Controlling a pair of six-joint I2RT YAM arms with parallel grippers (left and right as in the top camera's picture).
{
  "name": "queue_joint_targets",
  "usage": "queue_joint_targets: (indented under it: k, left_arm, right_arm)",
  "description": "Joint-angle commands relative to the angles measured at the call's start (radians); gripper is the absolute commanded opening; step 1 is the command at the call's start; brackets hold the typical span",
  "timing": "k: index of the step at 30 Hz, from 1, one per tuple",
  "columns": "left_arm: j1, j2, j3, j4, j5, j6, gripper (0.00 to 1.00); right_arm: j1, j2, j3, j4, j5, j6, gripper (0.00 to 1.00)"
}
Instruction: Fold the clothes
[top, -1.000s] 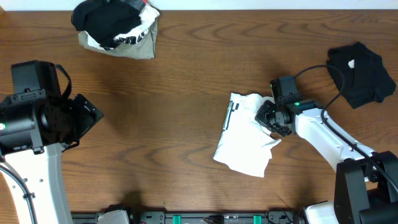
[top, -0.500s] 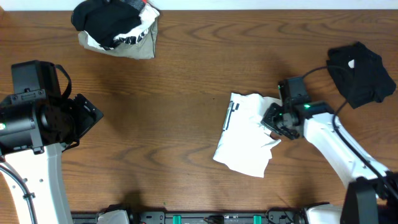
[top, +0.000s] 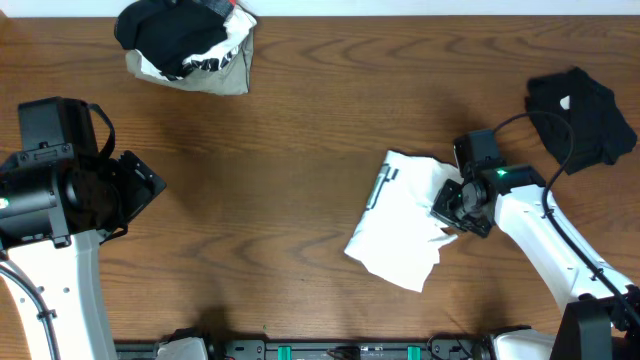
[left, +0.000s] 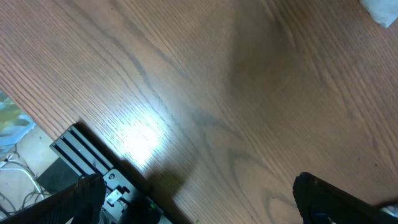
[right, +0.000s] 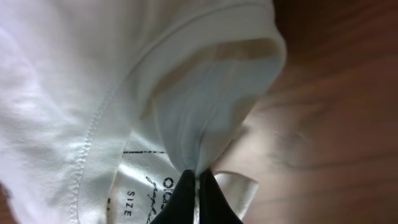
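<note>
A crumpled white shirt (top: 400, 222) lies right of the table's middle. My right gripper (top: 452, 205) is at its right edge, shut on a pinch of the white fabric near the collar label (right: 149, 186); in the right wrist view the black fingertips (right: 198, 183) squeeze the cloth together. A folded black garment (top: 582, 118) lies at the far right. My left gripper (left: 199, 202) is open and empty over bare wood near the table's front left edge, far from the shirt.
A pile of black and grey-white clothes (top: 188, 45) sits at the back left. The table's front edge with a black rail (left: 93, 158) shows in the left wrist view. The right arm's cable (top: 545, 150) loops toward the black garment.
My right gripper has moved right and toward the front with the shirt's edge in it, dragging the white shirt a little to the right. The left arm has not moved.
</note>
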Motion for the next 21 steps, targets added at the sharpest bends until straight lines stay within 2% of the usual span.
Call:
queue_joint_targets:
  k: [1,3,6,8,11,15,21]
  left_arm:
    - [0.006,0.005,-0.007,-0.006,-0.016,0.014,0.98]
    - [0.006,0.005,-0.007,-0.006,-0.016,0.014,0.98]
    - [0.006,0.005,-0.007,-0.006,-0.016,0.014,0.98]
    - [0.006,0.005,-0.007,-0.006,-0.016,0.014,0.98]
    - [0.006,0.005,-0.007,-0.007,-0.016,0.014,0.98]
    - [0.006,0.005,-0.007,-0.006,-0.016,0.014,0.98]
    - [0.006,0.005,-0.007,-0.008,-0.016,0.014,0.98]
  right_arm:
    - [-0.007,-0.009,0.026,-0.034,0.111,-0.021,0.07]
    - [-0.007,-0.010,0.041,-0.065,0.129,-0.021,0.27]
    - [-0.006,-0.010,0.073,-0.111,0.130,-0.021,0.45]
    - [-0.006,-0.011,0.098,-0.155,0.103,-0.021,0.47]
    - [-0.006,-0.012,0.106,-0.176,0.012,-0.021,0.58]
    - [-0.006,-0.012,0.061,-0.156,-0.090,0.009,0.56]
    - [-0.006,-0.012,-0.038,-0.019,-0.163,0.128,0.51]
